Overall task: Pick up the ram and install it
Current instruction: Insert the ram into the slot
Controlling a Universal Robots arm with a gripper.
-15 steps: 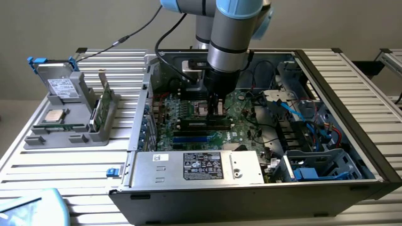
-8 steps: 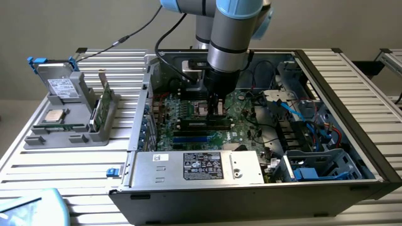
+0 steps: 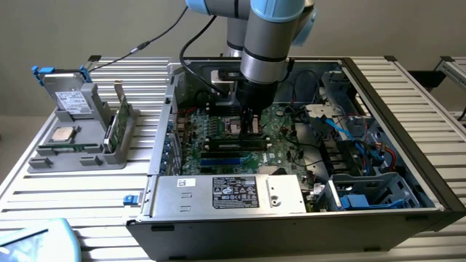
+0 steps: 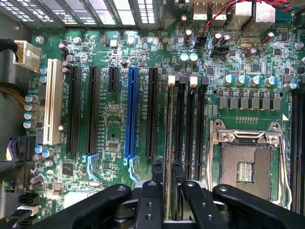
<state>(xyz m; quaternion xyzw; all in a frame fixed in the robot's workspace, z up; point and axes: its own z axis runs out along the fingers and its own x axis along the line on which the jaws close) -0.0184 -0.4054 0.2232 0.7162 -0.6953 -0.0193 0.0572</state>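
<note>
Reaching down into the open PC case [image 3: 407,136], the arm [image 3: 266,43] holds its gripper [image 3: 252,125] low over the mobo [image 4: 109,138], just beside the empty CPU socket [image 4: 243,164]. In the wrist view, the two black fingers [image 4: 153,191] are open around the ram [image 4: 168,124], which is seen edge-on as a thin strip btwn them. The ram runs along the first memory slot, the one w/ a white clip [image 4: 171,80] at its far end. It lies parallel to the other memory slots [image 4: 190,129] on the socket side and to a long black expansion slot [image 4: 152,112] on the other. Can't tell if the ram is seated in the slot or just above it. A blue slot [image 4: 131,114] sits further from the socket. In the exterior view, a grey tray [image 3: 80,161] on the exterior view's left holds a silver CPU chip [image 3: 64,134] and an upright green card [image 3: 120,117] w/ a bracket, well apart from the gripper. The PSU [image 3: 233,192] lies along the case's near edge.
</note>
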